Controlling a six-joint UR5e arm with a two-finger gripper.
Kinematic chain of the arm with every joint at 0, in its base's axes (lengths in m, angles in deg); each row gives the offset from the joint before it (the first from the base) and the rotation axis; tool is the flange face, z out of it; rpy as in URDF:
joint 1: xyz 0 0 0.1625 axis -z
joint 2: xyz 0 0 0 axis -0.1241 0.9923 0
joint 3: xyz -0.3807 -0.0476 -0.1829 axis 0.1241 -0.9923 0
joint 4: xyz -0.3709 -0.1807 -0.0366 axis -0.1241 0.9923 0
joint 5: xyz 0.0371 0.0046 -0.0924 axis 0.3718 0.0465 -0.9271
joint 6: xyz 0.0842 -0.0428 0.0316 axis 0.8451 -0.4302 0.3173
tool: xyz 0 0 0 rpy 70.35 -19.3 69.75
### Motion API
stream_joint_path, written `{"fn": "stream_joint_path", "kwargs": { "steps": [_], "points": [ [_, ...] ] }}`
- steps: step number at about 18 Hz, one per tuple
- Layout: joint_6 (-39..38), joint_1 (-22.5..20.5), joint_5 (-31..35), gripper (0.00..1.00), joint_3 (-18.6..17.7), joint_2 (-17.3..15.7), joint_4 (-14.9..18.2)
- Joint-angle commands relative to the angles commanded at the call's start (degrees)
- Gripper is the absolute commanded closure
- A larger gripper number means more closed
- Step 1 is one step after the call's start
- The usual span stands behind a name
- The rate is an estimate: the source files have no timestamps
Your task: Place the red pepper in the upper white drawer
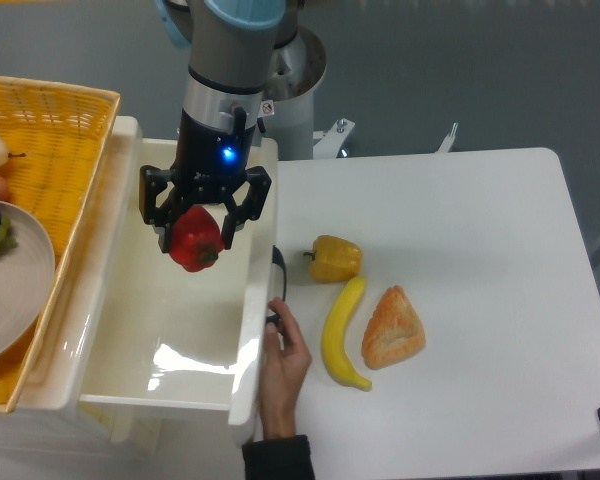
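Note:
The glossy red pepper [195, 240] hangs in my gripper [197, 236], whose fingers are shut on it from both sides. Both are held above the inside of the upper white drawer [170, 390], near its back half. The drawer stands pulled far out, its white front panel to the right with a dark handle [278, 290] on it. A person's hand [283, 365] rests on that handle.
A yellow woven basket [55, 130] with a plate and produce sits left of the drawer. On the white table lie a yellow pepper [336, 258], a banana [341, 332] and a triangular pastry [392, 328].

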Motion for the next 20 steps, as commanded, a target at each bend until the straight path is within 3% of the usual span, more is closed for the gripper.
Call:
{"fn": "stream_joint_path", "kwargs": {
  "steps": [1, 3, 8, 10, 11, 12, 13, 14, 20],
  "points": [
    [0.0, 0.0, -0.1, 0.73, -0.2, 0.0, 0.0],
    [0.3, 0.0, -0.1, 0.48, 0.0, 0.1, -0.1],
    [0.4, 0.0, 0.0, 0.49, 0.1, 0.2, -0.1],
    [0.0, -0.2, 0.0, 0.75, 0.0, 0.2, 0.0],
    [0.0, -0.3, 0.0, 0.76, 0.0, 0.1, -0.1],
    [0.1, -0.4, 0.0, 0.75, 0.0, 0.0, -0.1],
    [0.2, -0.4, 0.0, 0.66, 0.0, 0.0, -0.1],
    [0.3, -0.4, 0.0, 0.48, 0.0, 0.1, -0.1],
    [0.5, -3.3, -0.4, 0.47, 0.4, -0.2, -0.2]
  ]
}}
